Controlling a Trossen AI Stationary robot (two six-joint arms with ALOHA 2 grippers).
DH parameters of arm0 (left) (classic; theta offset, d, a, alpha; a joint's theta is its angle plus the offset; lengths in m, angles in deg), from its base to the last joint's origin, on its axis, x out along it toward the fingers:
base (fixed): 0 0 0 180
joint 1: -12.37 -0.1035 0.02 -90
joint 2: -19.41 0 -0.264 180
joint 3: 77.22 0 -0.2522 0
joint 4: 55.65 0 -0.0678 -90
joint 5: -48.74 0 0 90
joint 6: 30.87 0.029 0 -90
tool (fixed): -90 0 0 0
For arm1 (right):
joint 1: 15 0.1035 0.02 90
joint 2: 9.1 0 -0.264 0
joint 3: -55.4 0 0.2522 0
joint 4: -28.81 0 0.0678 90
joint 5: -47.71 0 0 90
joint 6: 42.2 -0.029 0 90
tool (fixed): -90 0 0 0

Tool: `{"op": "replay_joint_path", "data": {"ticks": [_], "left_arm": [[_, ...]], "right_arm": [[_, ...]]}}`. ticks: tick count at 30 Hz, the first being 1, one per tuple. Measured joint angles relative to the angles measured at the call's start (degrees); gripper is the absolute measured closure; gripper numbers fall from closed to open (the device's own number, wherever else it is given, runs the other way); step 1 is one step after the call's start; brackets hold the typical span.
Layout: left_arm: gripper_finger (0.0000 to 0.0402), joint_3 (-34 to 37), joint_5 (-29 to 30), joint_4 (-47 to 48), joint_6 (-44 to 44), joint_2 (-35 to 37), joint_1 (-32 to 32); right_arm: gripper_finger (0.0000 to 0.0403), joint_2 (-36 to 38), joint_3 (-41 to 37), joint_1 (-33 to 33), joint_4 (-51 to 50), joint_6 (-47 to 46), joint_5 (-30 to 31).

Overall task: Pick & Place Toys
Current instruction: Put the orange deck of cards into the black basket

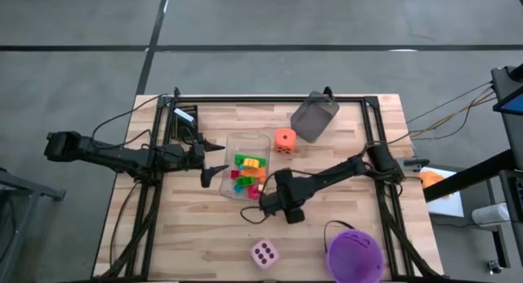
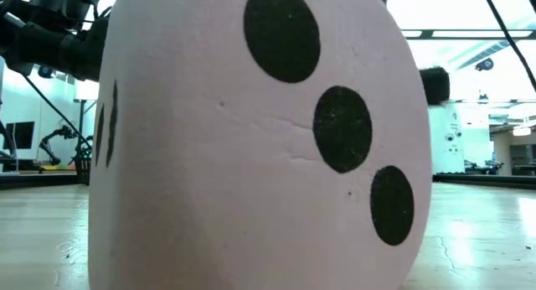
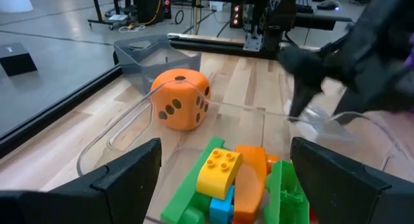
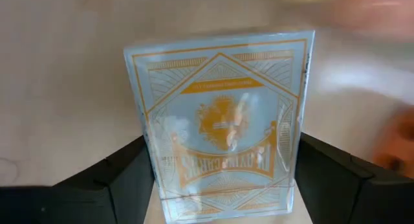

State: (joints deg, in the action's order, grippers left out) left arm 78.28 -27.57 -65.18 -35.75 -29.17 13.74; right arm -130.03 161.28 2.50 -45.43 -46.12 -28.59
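Right end effector grips a blue card box at the clear tray's four o'clock; left end effector gapes empty.

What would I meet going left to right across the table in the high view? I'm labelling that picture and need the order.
Left gripper → clear tray of bricks → orange die → grey bin → purple bucket. Right gripper and pink die overlap others in the order, so both are left out.

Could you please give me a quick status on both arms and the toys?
Left gripper open beside the clear tray of bricks. Right gripper closed on a card box. Nothing blocking.
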Motion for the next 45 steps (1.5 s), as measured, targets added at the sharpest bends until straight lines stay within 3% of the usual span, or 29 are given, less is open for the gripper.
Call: {"op": "replay_joint_path", "data": {"ticks": [9, 21, 27, 33, 38, 45], "left_arm": [[0.0056, -0.05, -0.09, -4.88, -5.98, 0.0, 0.04], [0.0056, -0.09, -2.65, -14.72, -14.56, -0.07, 0.06], [0.0056, -0.09, -2.62, -18.09, -16.05, -0.07, 0.06], [0.0056, -0.09, -1.74, -19.54, -16.64, -0.68, 0.08], [0.0055, -1.79, -1.72, -24.0, -18.15, -9.22, 0.08], [0.0055, -14.17, -1.75, -25.04, -19.17, -28.85, -0.28]], "right_arm": [[0.0103, 4.66, -0.61, 2.11, -1.84, -9.01, 16.28], [0.0103, 5.23, 0.71, -0.19, -2.01, -9.62, 36.51], [0.01, 5.3, 2.76, -2.05, -1.66, -7.37, 41.06], [0.0102, 5.36, 4.25, -3.16, -0.6, -5.23, 41.79], [0.0102, 5.36, 4.36, -3.74, 0.62, -4.01, 41.74], [0.0102, 5.36, 4.39, -4.46, 0.86, -3.19, 41.76]]}}
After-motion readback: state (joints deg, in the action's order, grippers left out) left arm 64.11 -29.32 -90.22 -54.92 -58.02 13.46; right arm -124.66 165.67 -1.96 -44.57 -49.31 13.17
